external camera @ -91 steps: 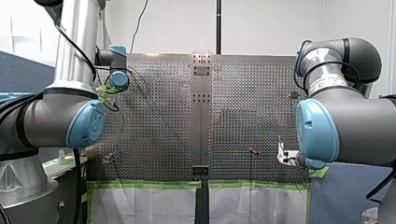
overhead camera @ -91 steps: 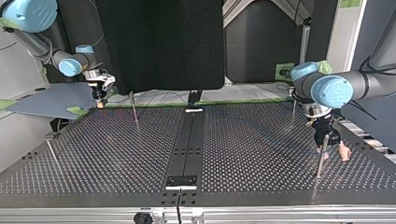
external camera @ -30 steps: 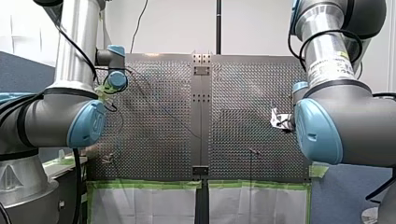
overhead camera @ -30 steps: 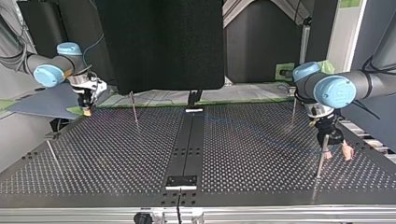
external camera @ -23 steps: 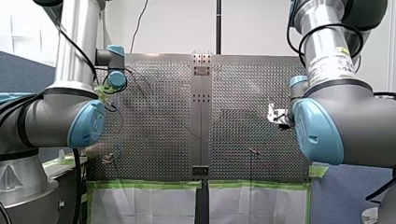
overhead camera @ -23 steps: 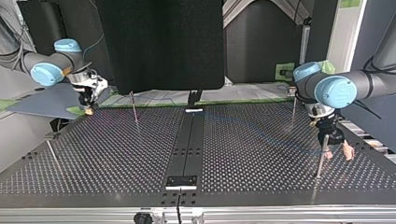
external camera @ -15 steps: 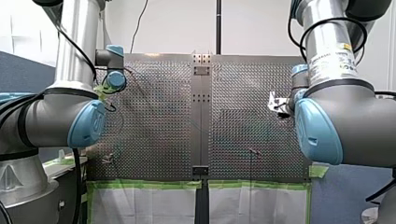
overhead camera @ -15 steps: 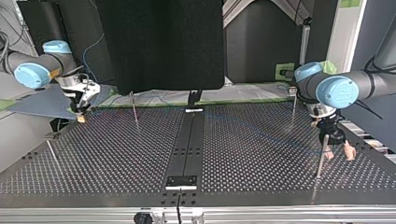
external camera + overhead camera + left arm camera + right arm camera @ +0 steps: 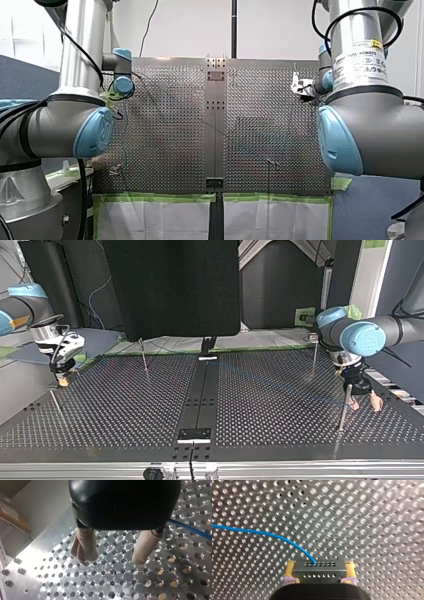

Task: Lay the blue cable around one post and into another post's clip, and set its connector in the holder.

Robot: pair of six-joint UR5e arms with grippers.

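Front: white wall (image 9: 190, 25) behind the perforated counter (image 9: 165, 125); top: black panel (image 9: 172, 285) behind it; left wrist: my left jaws spread over the counter, cable (image 9: 190, 528) beside; right wrist: my right jaws pinch the connector (image 9: 319, 571) over the counter.

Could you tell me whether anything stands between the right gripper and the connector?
Nothing visible does: the right gripper is shut on the connector, its yellow pads touching both ends, with the cable running off over the table.

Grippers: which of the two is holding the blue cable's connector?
My right gripper: its yellow pads clamp the dark connector with the blue cable. My left gripper is open, nothing between its beige pads.
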